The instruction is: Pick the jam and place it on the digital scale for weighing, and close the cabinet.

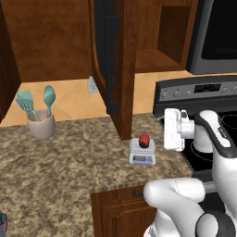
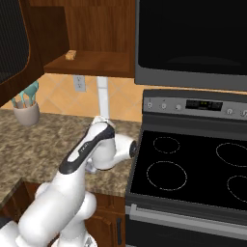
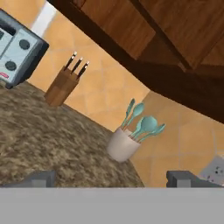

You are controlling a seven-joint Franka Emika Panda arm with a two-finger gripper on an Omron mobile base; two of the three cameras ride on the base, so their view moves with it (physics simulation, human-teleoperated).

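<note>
Left base view: jam [image 1: 144,140] sits on digital scale [image 1: 141,152].

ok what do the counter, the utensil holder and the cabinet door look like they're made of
Counter: speckled brown-grey, looks like polished granite. Utensil holder: plain matte off-white cup, probably ceramic, though plastic is possible. Cabinet door: reddish-brown with visible grain, looks like varnished wood, with a dark inset panel.

The jam [image 1: 145,139] is set on the digital scale [image 1: 142,152], which lies on the tabletop [image 1: 69,162] near its right edge, just left of the stove [image 1: 203,92]. The cabinet [image 1: 121,65] door is seen behind the scale. A utensil holder [image 1: 41,124] is placed far left.
</note>
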